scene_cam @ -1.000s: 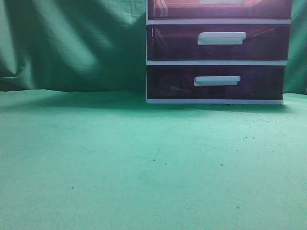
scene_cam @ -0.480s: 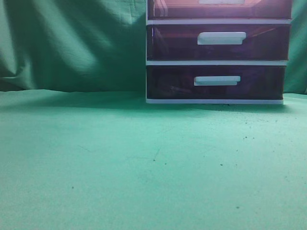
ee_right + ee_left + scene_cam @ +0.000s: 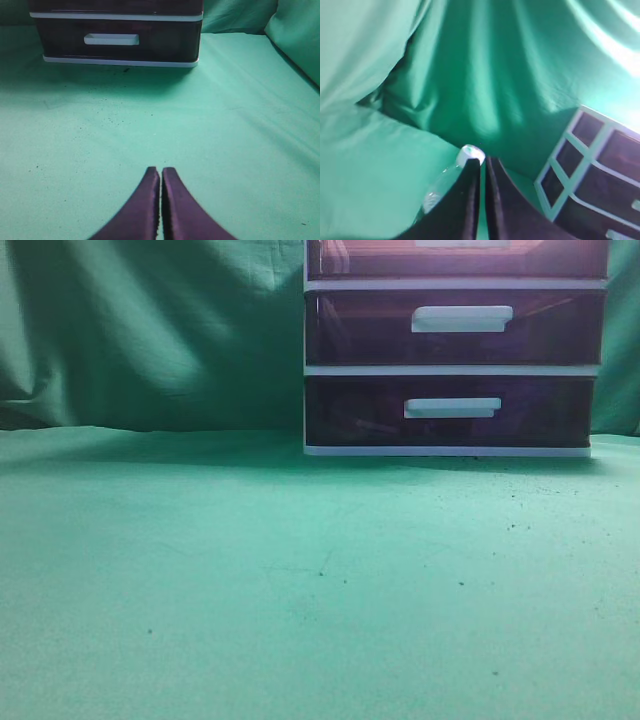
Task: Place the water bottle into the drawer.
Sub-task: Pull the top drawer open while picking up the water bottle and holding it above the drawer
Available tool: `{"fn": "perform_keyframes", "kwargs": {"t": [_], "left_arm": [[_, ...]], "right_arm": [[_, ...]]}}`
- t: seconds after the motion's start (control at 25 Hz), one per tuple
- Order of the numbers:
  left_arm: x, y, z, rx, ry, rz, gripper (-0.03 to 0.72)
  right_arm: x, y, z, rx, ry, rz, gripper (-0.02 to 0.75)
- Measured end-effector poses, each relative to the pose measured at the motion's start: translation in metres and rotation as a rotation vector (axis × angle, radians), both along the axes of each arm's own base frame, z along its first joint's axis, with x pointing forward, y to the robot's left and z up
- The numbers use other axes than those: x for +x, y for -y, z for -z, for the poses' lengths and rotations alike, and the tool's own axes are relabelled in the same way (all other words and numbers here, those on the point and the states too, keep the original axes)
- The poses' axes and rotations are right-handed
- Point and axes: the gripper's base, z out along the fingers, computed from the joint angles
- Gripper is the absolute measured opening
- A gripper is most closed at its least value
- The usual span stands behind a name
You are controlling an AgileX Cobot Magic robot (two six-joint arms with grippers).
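Water bottle (image 3: pixel 451 176) with its white cap sits low in the middle of the left wrist view, just behind the left gripper (image 3: pixel 481 172), whose fingers are together. Drawers (image 3: pixel 448 347) fill the upper right of the exterior view, all closed. Right gripper (image 3: pixel 160 182), fingers together, hangs over green cloth (image 3: pixel 240 125).

The bottle (image 3: pixel 451 176) is mostly in view left of the left gripper (image 3: pixel 481 170), its white cap and clear body showing, blurred. The drawer unit (image 3: pixel 455 350) is cut off at the top edge, its dark drawers unreadable inside.
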Motion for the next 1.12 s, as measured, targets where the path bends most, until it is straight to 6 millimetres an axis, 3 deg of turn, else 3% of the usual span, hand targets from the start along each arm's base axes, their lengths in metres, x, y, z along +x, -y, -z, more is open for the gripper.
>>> {"fn": "perform_keyframes", "kwargs": {"t": [0.24, 0.36, 0.52, 0.64, 0.8, 0.84, 0.88, 1.12], "left_arm": [[0.006, 0.008, -0.048, 0.097, -0.131, 0.084, 0.0], [0.017, 0.012, -0.061, 0.235, -0.258, 0.128, 0.0], [0.037, 0.011, -0.061, 0.407, -0.361, 0.144, 0.0], [0.052, 0.009, -0.055, 0.426, -0.427, 0.148, 0.171], [0.071, 0.007, -0.044, 0.411, -0.518, 0.161, 0.564], [0.076, 0.006, -0.042, 0.403, -0.532, 0.157, 0.61], [0.08, 0.005, -0.04, 0.388, -0.538, 0.151, 0.643], [0.114, -0.001, -0.024, 0.351, -0.642, 0.127, 0.639]], "right_arm": [[0.0, 0.0, 0.0, 0.0, 0.0, 0.0, 0.0], [0.0, 0.0, 0.0, 0.0, 0.0, 0.0, 0.0], [0.0, 0.0, 0.0, 0.0, 0.0, 0.0, 0.0], [0.0, 0.0, 0.0, 0.0, 0.0, 0.0, 0.0], [0.0, 0.0, 0.0, 0.0, 0.0, 0.0, 0.0], [0.0, 0.0, 0.0, 0.0, 0.0, 0.0, 0.0], [0.0, 0.0, 0.0, 0.0, 0.0, 0.0, 0.0], [0.0, 0.0, 0.0, 0.0, 0.0, 0.0, 0.0]]}}
